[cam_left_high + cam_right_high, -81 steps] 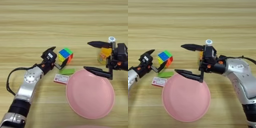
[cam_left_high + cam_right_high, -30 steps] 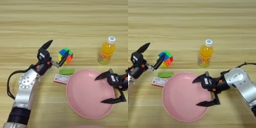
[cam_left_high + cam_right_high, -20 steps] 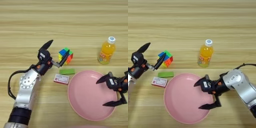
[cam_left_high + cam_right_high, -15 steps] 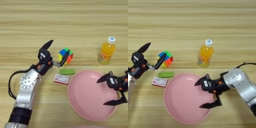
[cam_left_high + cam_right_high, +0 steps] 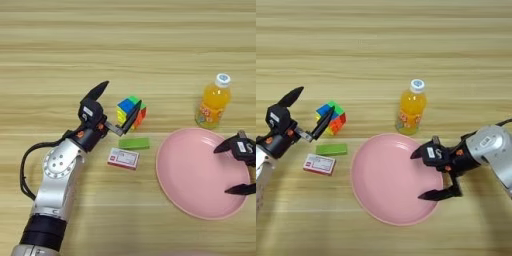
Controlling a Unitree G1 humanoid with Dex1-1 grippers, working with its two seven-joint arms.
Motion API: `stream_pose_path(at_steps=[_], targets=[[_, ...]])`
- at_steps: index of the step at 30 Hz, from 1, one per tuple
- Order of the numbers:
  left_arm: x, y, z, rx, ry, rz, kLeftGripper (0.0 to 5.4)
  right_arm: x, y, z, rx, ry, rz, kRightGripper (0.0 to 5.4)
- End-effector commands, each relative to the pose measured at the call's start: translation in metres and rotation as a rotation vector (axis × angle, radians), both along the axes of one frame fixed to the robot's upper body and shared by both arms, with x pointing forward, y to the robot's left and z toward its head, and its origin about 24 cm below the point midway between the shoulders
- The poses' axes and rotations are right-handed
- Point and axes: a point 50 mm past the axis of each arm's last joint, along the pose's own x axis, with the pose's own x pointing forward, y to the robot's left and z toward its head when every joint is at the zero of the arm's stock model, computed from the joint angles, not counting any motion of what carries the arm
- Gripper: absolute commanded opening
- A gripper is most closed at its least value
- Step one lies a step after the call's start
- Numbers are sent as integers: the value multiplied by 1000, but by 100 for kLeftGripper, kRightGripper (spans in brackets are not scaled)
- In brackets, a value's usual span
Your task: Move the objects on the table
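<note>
left eye view: wooden table (image 5: 125, 45); green block (image 5: 134, 143), card (image 5: 123, 158) centre; left gripper (image 5: 117, 107), right gripper (image 5: 422, 173) spread.

the whole view is filled by a light wooden table (image 5: 150, 45). its planks run horizontally, with fine grain lines. the light is soft and even, and shadows are weak.

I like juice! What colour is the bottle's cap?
White. The bottle has its cap clearest in the right eye view.
</note>
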Motion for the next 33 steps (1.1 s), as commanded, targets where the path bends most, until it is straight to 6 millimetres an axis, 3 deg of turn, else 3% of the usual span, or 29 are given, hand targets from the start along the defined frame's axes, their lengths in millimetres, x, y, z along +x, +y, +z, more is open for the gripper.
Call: stream_pose_path(at_steps=[1,5,10,24,33], targets=[[0,-1,0,13,-4,-7,539,0,-18,-9,-105,13,-37,540],[1,-2,-1,14,-3,-9,539,5,-21,-7,-98,4,-43,540],[1,-2,-1,15,-1,-8,539,7,-10,2,-20,-10,-28,540],[2,-2,-1,16,-3,-12,539,1,26,43,279,4,3,540],[0,-2,-2,21,0,-16,539,0,36,65,482,-46,-56,540]])
